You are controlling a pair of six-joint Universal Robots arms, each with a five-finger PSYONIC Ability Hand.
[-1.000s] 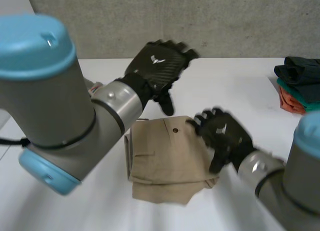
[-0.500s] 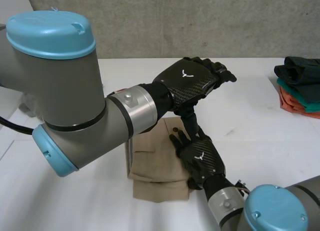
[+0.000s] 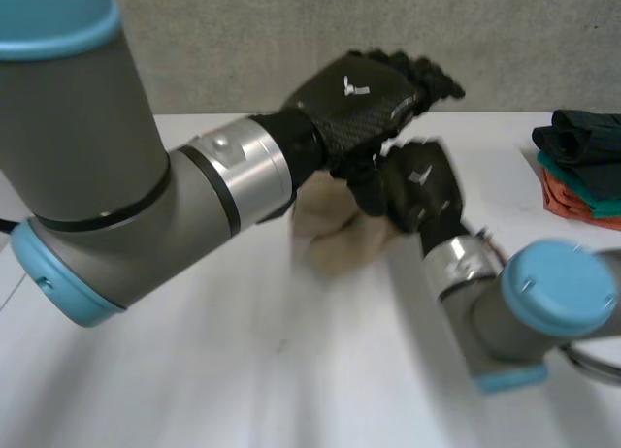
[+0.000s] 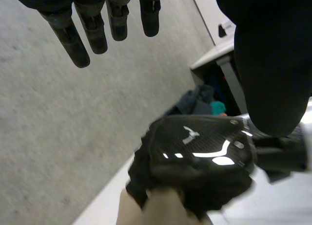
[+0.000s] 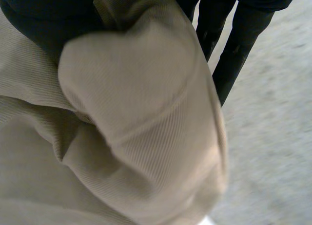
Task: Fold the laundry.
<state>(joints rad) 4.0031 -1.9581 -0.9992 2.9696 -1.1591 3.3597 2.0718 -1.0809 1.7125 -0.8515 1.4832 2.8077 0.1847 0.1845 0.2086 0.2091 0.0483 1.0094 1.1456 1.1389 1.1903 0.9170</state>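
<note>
So half a second ago the tan garment (image 3: pixel 330 237) was lying flat and folded near the middle of the tabletop (image 3: pixel 243 370), with the right hand (image 3: pixel 419 184) pressed on top of it. Now it's a bunched-up lump, shifted up toward 12 o'clock. The right hand has swung round to the lump's 3 o'clock side. In its own wrist view the cloth bulges out past the palm with the thumb dug into it, so I'd call that hand clamped on the fabric.

The left hand (image 3: pixel 364 94) has shifted too, and a little upward. It hovers just above the right one with its fingers (image 4: pixel 78 37) straight and apart, gripping nothing.

My read for the task: this looks less like another fold and more like the folded piece getting scooped up to be moved. A likely destination is the stack of dark, teal and orange clothes (image 3: pixel 582 162) at 3 o'clock. The worry is that one-handed bunching like this may have undone the neat fold. I can't tell whether the lump is fully off the tabletop or just dragging.
</note>
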